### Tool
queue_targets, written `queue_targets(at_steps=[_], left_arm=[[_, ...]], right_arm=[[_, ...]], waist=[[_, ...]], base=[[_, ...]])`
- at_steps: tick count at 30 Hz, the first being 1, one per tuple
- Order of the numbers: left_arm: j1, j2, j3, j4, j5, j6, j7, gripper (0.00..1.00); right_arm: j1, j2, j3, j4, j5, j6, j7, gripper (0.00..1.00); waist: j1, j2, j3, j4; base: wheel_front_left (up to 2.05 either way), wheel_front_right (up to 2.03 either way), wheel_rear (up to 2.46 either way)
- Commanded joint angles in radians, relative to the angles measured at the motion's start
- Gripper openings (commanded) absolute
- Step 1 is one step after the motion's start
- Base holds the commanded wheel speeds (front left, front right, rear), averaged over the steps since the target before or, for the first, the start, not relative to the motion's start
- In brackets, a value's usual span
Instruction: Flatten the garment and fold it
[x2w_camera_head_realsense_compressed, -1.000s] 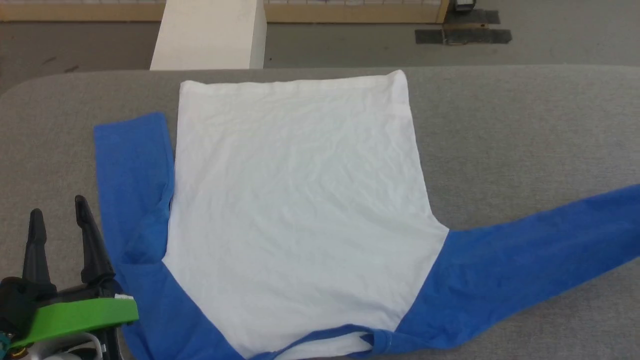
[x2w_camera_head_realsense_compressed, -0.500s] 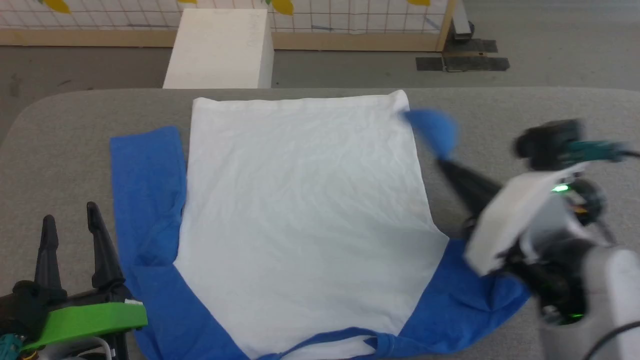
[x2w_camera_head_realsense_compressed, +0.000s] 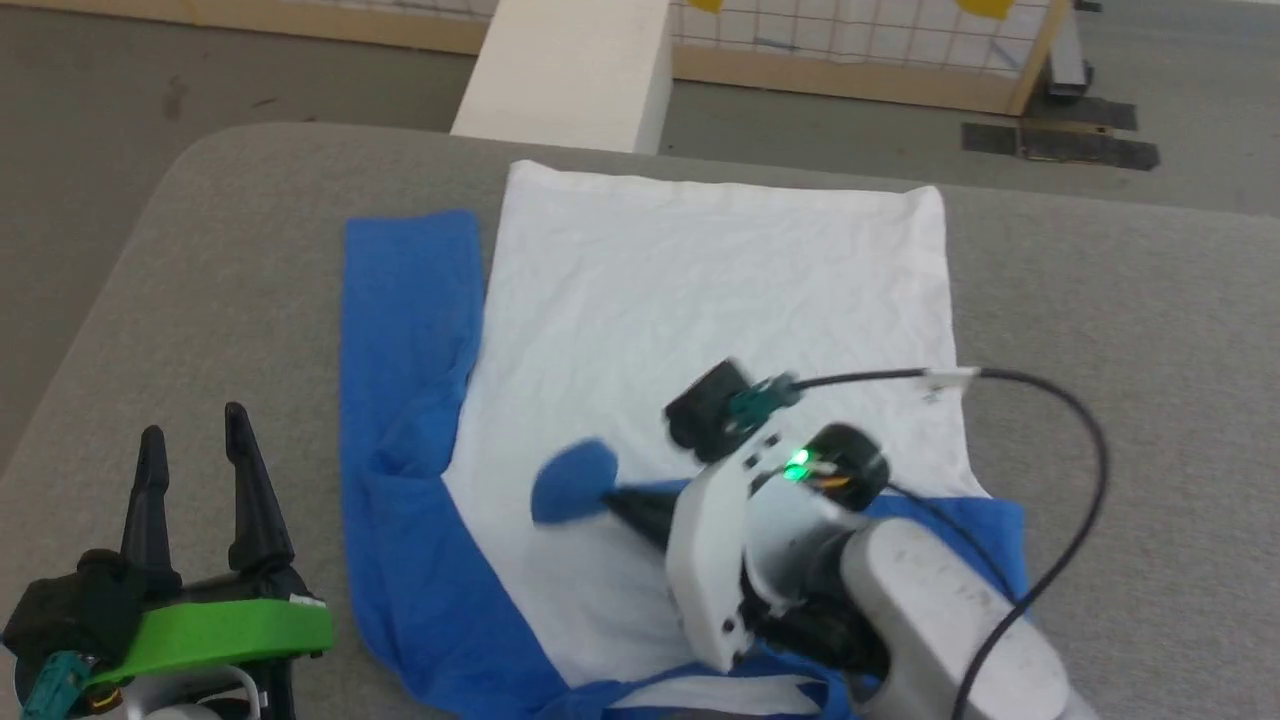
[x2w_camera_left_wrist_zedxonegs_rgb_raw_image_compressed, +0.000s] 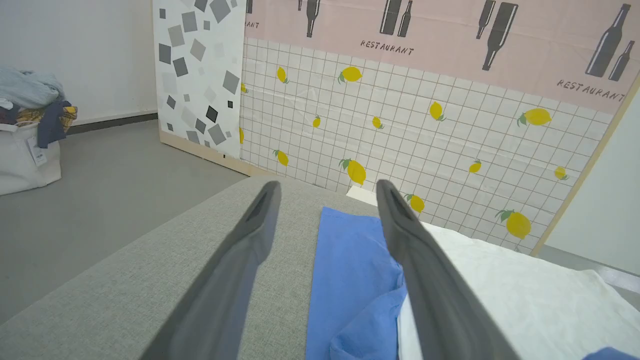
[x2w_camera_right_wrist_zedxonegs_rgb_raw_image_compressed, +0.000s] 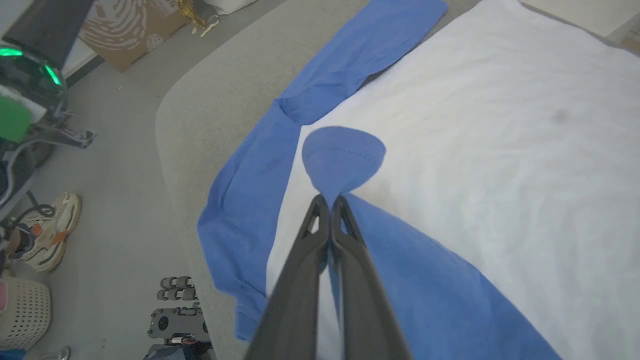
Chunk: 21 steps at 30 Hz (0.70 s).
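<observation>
The garment (x2w_camera_head_realsense_compressed: 720, 290) lies spread on the grey table, white body up, its left blue sleeve (x2w_camera_head_realsense_compressed: 410, 330) folded along the body's side. My right gripper (x2w_camera_head_realsense_compressed: 615, 497) is shut on the cuff of the right blue sleeve (x2w_camera_right_wrist_zedxonegs_rgb_raw_image_compressed: 345, 157) and holds it over the white body, the sleeve trailing back under the arm. In the right wrist view the right gripper (x2w_camera_right_wrist_zedxonegs_rgb_raw_image_compressed: 329, 201) pinches just behind the flared cuff. My left gripper (x2w_camera_head_realsense_compressed: 195, 450) stands open at the lower left, beside the left sleeve (x2w_camera_left_wrist_zedxonegs_rgb_raw_image_compressed: 350, 265), nothing between its fingers (x2w_camera_left_wrist_zedxonegs_rgb_raw_image_compressed: 415, 240).
The padded grey table (x2w_camera_head_realsense_compressed: 1120, 300) has rounded corners, with bare room right and left of the garment. A white block (x2w_camera_head_realsense_compressed: 570, 70) stands past the far edge, before a tiled partition (x2w_camera_left_wrist_zedxonegs_rgb_raw_image_compressed: 425, 125). A laundry bag (x2w_camera_left_wrist_zedxonegs_rgb_raw_image_compressed: 25, 130) and a person's shoe (x2w_camera_right_wrist_zedxonegs_rgb_raw_image_compressed: 47, 230) are on the floor.
My right arm came into view and carried the right sleeve's cuff from the body's far right corner leftward over the white body. The camera shifted too. The left gripper moved a little to the left.
</observation>
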Motion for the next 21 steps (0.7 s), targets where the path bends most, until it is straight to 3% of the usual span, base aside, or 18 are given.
queue_targets(at_steps=[1, 3, 4, 5, 8, 12, 21], left_arm=[[-0.013, -0.003, -0.002, 0.005, -0.008, 0.008, -0.005, 1.0], [-0.014, -0.003, -0.002, 0.009, -0.012, 0.01, -0.005, 1.0], [-0.014, -0.003, -0.002, 0.01, -0.014, 0.011, -0.005, 1.0], [-0.014, -0.003, -0.001, 0.012, -0.016, 0.013, -0.005, 1.0], [-0.013, -0.003, 0.007, 0.015, -0.017, 0.017, -0.005, 1.0], [-0.014, -0.003, 0.012, 0.026, -0.008, 0.015, -0.005, 1.0], [-0.023, 0.011, 0.016, 0.065, 0.009, 0.002, -0.004, 1.0]], right_arm=[[-0.012, 0.001, 0.046, 0.039, 0.014, -0.002, 0.008, 0.0], [-0.022, 0.001, 0.105, 0.085, 0.012, -0.002, 0.034, 0.0], [-0.026, 0.001, 0.124, 0.098, 0.015, -0.002, 0.037, 0.25], [-0.029, 0.001, 0.133, 0.11, 0.023, -0.002, 0.032, 1.0], [-0.044, 0.001, 0.115, 0.109, 0.061, -0.002, -0.004, 1.0], [-0.061, -0.004, -0.002, 0.051, 0.101, -0.002, -0.094, 1.0], [0.051, -0.05, -0.47, -0.14, -0.072, -0.002, -0.321, 1.0]], waist=[[0.0001, 0.0, 0.029, 0.043], [0.0001, 0.0, 0.036, 0.05], [0.0001, 0.0, 0.038, 0.051], [0.0001, 0.0, 0.039, 0.051], [0.0001, 0.0, 0.041, 0.037], [0.0001, 0.0, 0.026, 0.011], [0.0001, 0.0, -0.006, -0.061]], base=[[0.0, 0.0, 0.0], [0.0, 0.0, 0.0], [0.0, 0.0, 0.0], [0.0, 0.0, 0.0], [0.0, 0.0, 0.0], [0.0, 0.0, 0.0], [0.0, 0.0, 0.0]])
